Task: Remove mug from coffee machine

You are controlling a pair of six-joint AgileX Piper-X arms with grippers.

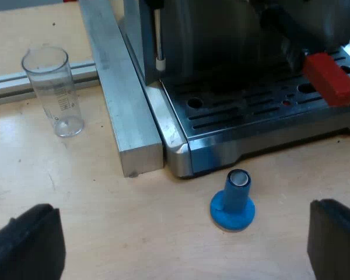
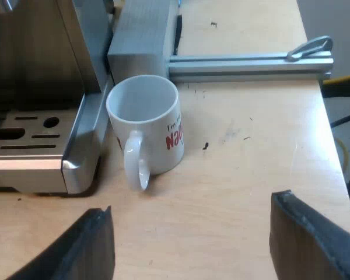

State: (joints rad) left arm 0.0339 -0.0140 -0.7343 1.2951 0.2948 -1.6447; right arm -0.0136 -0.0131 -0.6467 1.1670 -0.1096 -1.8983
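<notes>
Mug (image 2: 149, 125), white, red lettering, upright, handle toward camera

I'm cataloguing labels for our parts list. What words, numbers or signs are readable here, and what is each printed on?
"I'm": small dark writing on the white mug; the rest of that line is too small to read.
Large red letters beneath it on the mug: blurred, not readable.
Measuring glass: printed scale marks and figures, too small to read.
Espresso machine and blue tamper: no lettering seen.
</notes>
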